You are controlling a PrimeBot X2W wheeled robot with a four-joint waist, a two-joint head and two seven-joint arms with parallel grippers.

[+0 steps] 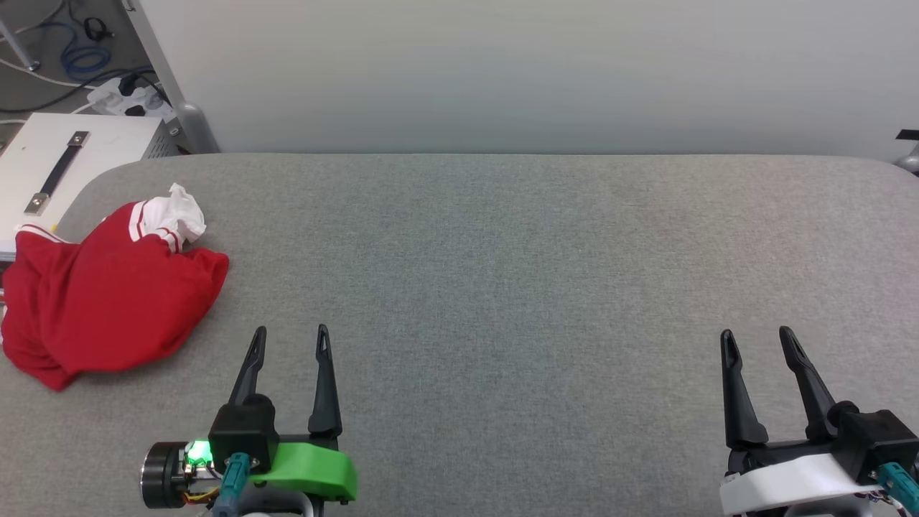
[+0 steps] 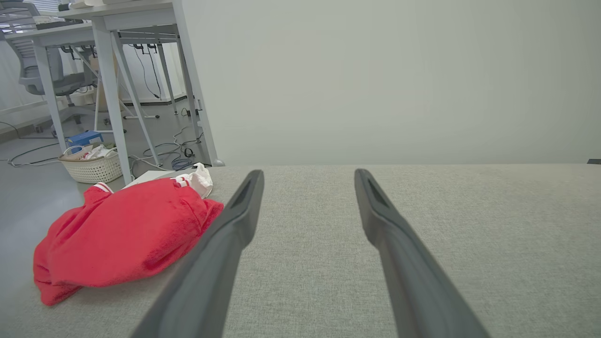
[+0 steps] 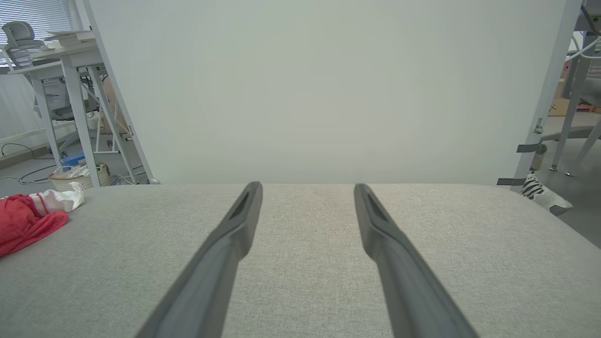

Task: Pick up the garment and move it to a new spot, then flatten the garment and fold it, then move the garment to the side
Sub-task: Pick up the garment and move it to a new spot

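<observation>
The garment (image 1: pixel 108 294) lies crumpled in a red heap at the far left edge of the grey table, a white sleeve with red-striped trim (image 1: pixel 176 214) sticking up at its back. Its lettering is hidden. In the left wrist view the garment (image 2: pixel 122 234) sits left of the fingers, and in the right wrist view the garment (image 3: pixel 28 218) is at the far left. My left gripper (image 1: pixel 291 337) stands open near the table's front, to the right of the heap and apart from it. My right gripper (image 1: pixel 757 337) is open at the lower right, holding nothing.
The grey fabric-covered table (image 1: pixel 502 287) spreads wide between the grippers and beyond. A white panel wall (image 1: pixel 502 72) rises behind it. A white box with a black strap (image 1: pixel 64 161) stands off the table's left corner, with cables and a power strip (image 1: pixel 129 97) on the floor.
</observation>
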